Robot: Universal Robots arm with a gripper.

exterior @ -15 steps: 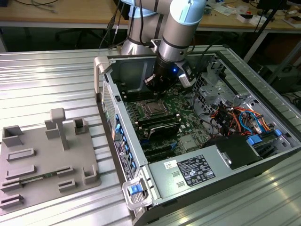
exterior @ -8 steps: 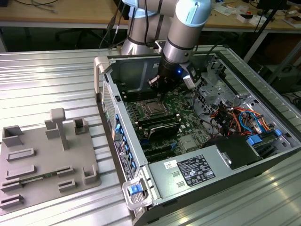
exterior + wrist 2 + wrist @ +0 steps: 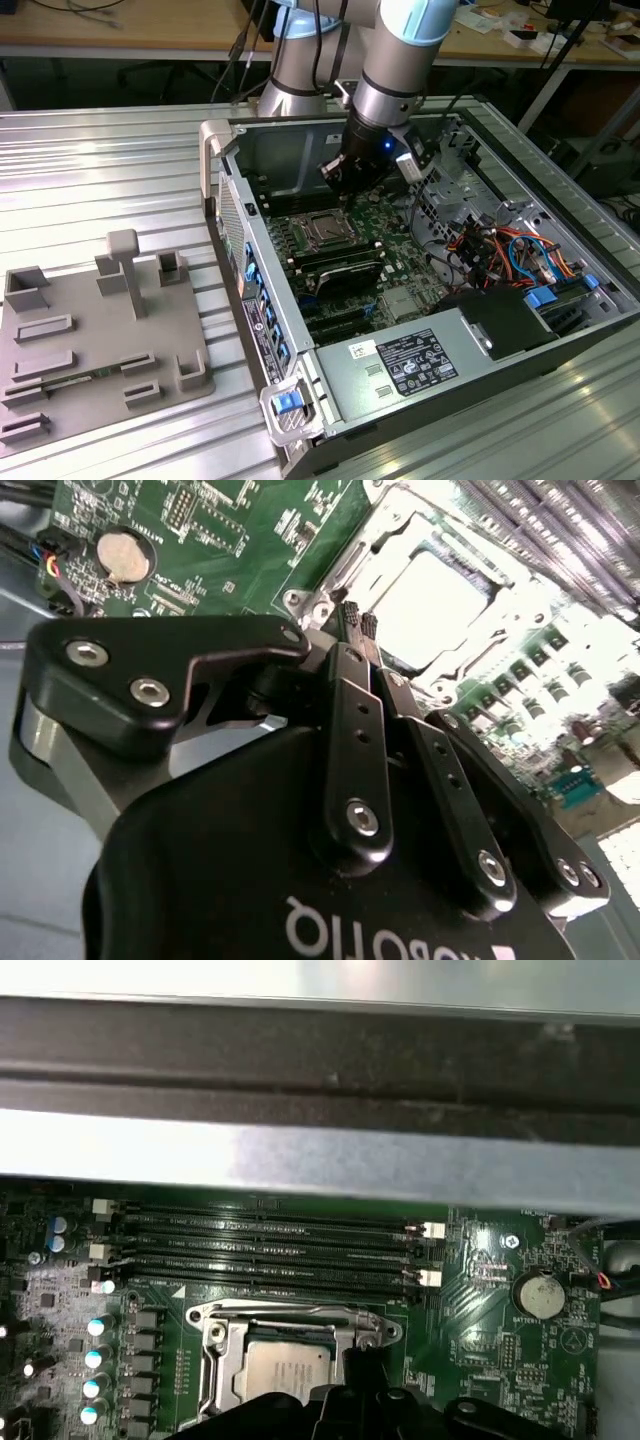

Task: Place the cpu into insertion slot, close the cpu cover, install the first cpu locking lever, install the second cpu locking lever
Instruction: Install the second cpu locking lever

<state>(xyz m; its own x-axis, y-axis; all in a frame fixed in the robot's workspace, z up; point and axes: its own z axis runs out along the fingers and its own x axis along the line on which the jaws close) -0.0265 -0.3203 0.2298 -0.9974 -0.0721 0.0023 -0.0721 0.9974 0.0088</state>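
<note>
The cpu [image 3: 285, 1372] lies flat in the insertion slot [image 3: 326, 232], its silvery face up. The cpu cover [image 3: 225, 1345] is down around it as a silvery frame, and the chip shows through the cut-out. A thin wire lever [image 3: 290, 1309] runs along the frame's edge on the memory-slot side. My gripper [image 3: 358, 620] is shut with nothing between its fingers. Its tips hover at a corner of the cover [image 3: 352, 575], just off the cpu [image 3: 440, 605]. In the exterior view the gripper [image 3: 342, 180] hangs over the board, right behind the slot.
Long black memory slots [image 3: 270, 1245] lie beside the socket, with the case wall [image 3: 320, 1160] beyond. A coin battery [image 3: 538, 1293] and capacitors [image 3: 95, 1360] flank it. The power supply [image 3: 410, 365] and cables [image 3: 500, 250] fill the case's near end. A grey fixture tray [image 3: 90, 340] sits at the exterior view's left.
</note>
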